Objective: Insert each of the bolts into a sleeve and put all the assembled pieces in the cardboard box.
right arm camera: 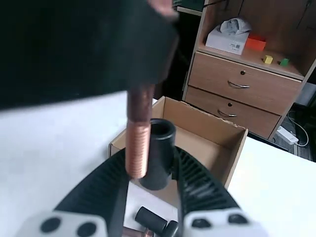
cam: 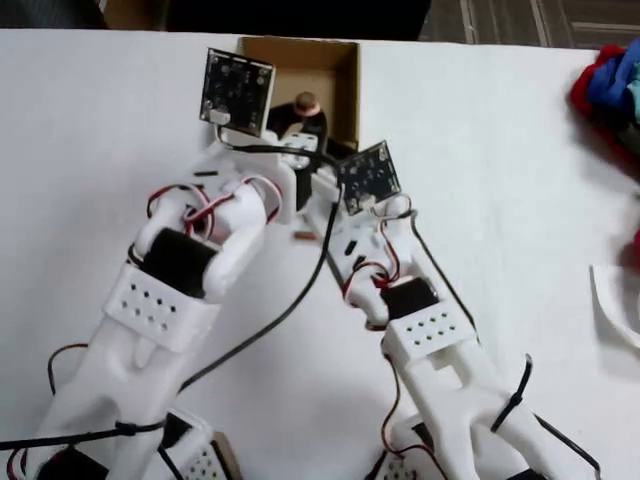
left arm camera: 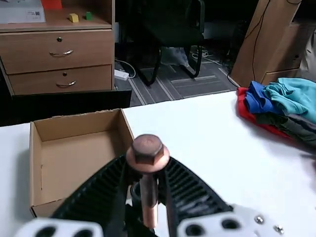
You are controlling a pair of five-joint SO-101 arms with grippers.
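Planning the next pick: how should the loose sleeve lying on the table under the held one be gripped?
Probably across its round body at mid-length, from above. The loose sleeve lies on its side on the table, curved wall up, so the jaws can close on either flank. A second sleeve seems to lie near one end; keep clear of it.

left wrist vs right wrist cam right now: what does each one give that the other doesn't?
Left wrist, not right: the bolt's hex head above the left gripper holding it, and the pile of clothes on the table. Right wrist, not left: the bolt's threaded end beside the black sleeve in the right gripper, not in it, plus spare sleeves on the table. Both: the bolt, the open cardboard box, the wooden drawers.
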